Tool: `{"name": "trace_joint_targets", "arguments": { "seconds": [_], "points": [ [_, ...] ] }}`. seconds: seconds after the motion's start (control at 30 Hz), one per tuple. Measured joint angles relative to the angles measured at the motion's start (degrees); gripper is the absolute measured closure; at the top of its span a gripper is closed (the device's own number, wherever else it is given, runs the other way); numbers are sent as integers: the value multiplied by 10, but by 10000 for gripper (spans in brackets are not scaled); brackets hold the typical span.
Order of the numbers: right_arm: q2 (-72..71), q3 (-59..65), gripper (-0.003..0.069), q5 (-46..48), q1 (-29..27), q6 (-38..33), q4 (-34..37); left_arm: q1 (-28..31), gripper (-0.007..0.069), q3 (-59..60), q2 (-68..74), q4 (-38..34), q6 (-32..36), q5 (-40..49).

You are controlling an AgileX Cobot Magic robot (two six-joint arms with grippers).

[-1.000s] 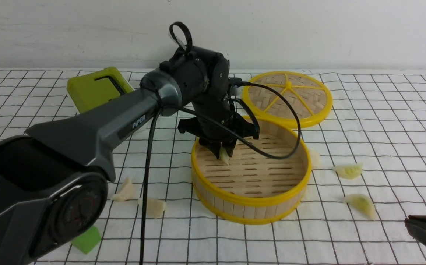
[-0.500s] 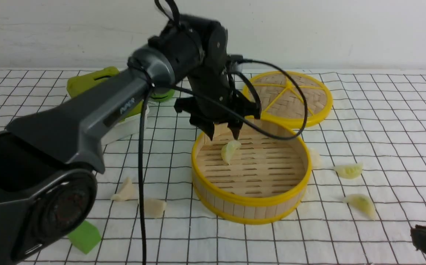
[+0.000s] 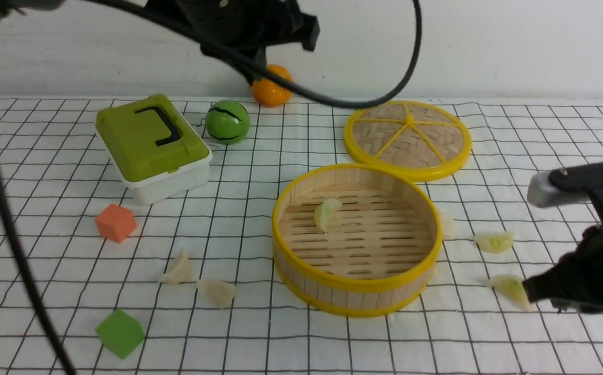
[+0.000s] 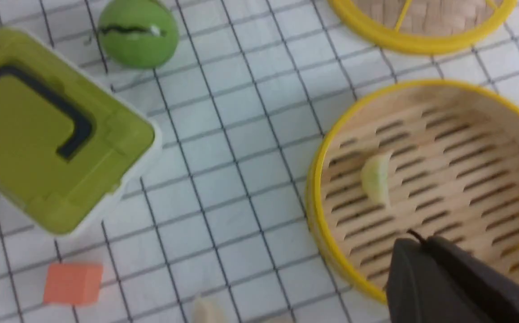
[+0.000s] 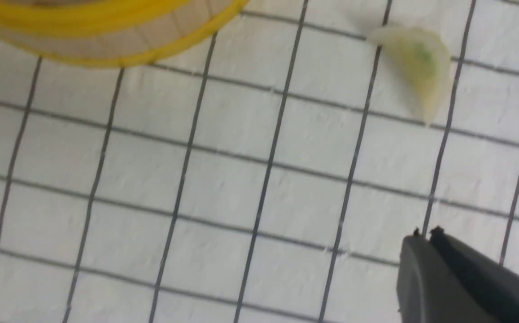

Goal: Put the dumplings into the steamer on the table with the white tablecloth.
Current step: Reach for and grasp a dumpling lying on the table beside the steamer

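After letting go over the steamer, the left hand (image 4: 416, 237) has pulled up and back high above the bench (image 3: 437, 344). Only a blurred dark wedge of it shows in its wrist view, its tips pressed together. The dumpling (image 3: 327, 213) it carried a second ago now lies free on the slatted floor of the steamer (image 3: 356, 294), toward the far left. The right hand (image 3: 528, 288), idle at the near edge a moment before, has come in low, tips seemingly pressed together, near but apart from a green-tinged dumpling (image 3: 509, 289).

That reads as one of six delivered and the second pickup beginning. A third dumpling (image 3: 494, 242) lies beyond it and a fourth dumpling (image 3: 444, 223) sits against the steamer's right wall. A pale dumpling (image 3: 177, 270) and its neighbour (image 3: 218, 291) wait on the left.

The white tablecloth (image 3: 541, 130), gridded in black, also carries a woven lid (image 3: 408, 138), green box (image 3: 150, 140), green ball (image 3: 227, 121), orange ball (image 3: 272, 92), orange cube (image 3: 115, 222) and green cube (image 3: 120, 333). A plain pale wall (image 3: 489, 47) stands behind.
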Motion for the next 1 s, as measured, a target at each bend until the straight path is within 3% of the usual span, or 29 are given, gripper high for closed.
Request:
{"name": "trace_joint_targets", "arguments": {
  "seconds": [0.07,0.1,0.13,0.27,0.37,0.5,0.6,0.67,0.8,0.83,0.9,1.0],
  "points": [
    [54,-42,634,-2,-57,-113,66,0,637,133,-66,0,1,0],
    [57,-44,634,-2,-60,-123,71,0,637,133,-66,0,1,0],
    [84,-61,619,-4,-85,-196,107,0,637,219,-106,-3,-4,-2],
    [148,-74,519,-33,-104,-324,176,0,637,411,-208,-41,-12,-58],
    [185,-83,397,-65,-104,-346,182,0,637,499,-266,-59,-13,-90],
    [238,-109,231,-89,-104,-348,137,0,637,594,-350,-64,-31,-120],
    [273,-127,184,-90,-104,-345,114,0,637,638,-402,-61,-40,-129],
    [288,-133,186,-91,-104,-344,111,0,637,650,-421,-58,-41,-131],
    [332,-147,281,-96,-104,-330,108,0,637,687,-470,-38,-41,-149],
    [337,-157,378,-91,-104,-316,104,0,637,698,-483,-29,-42,-151],
    [340,-167,481,-72,-105,-295,104,0,637,709,-492,-18,-42,-153],
    [336,-187,477,-16,-105,-271,104,0,637,727,-502,-7,-42,-163]
  ]
}}
